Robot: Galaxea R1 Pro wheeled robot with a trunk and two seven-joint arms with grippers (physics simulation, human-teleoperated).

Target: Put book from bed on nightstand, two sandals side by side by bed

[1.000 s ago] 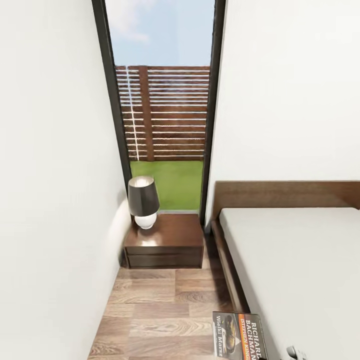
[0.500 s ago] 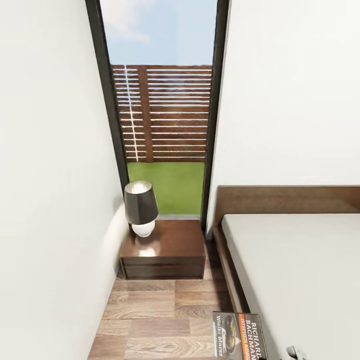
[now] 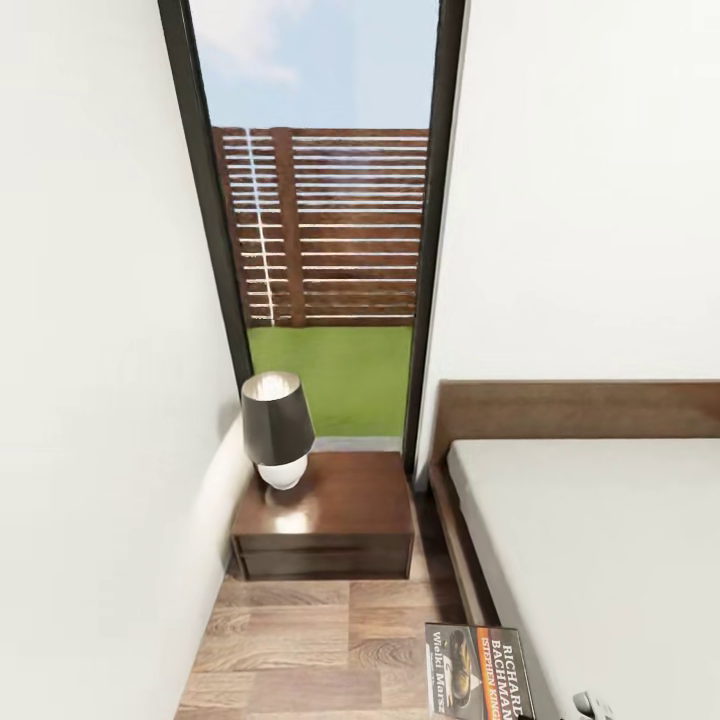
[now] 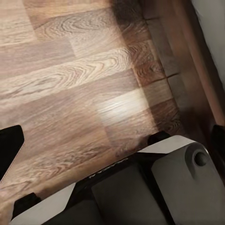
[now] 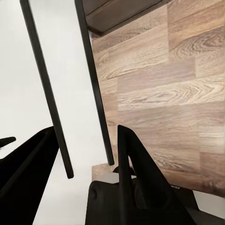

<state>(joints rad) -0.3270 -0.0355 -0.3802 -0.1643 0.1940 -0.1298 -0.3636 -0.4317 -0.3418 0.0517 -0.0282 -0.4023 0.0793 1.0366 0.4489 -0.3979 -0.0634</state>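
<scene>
Head view: the book (image 3: 477,672) is held upright at the lower edge of the frame, over the wood floor (image 3: 300,650) just beside the bed (image 3: 600,560); the nightstand (image 3: 325,520) stands ahead against the wall with a dark-shaded lamp (image 3: 276,428) on top. The right gripper (image 5: 84,178) is clamped on the book's thin edge. Left gripper: its fingers are wide open, with nothing between them.

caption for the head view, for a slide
Book at the frame's bottom edge, nightstand with lamp ahead beside the bed.
</scene>
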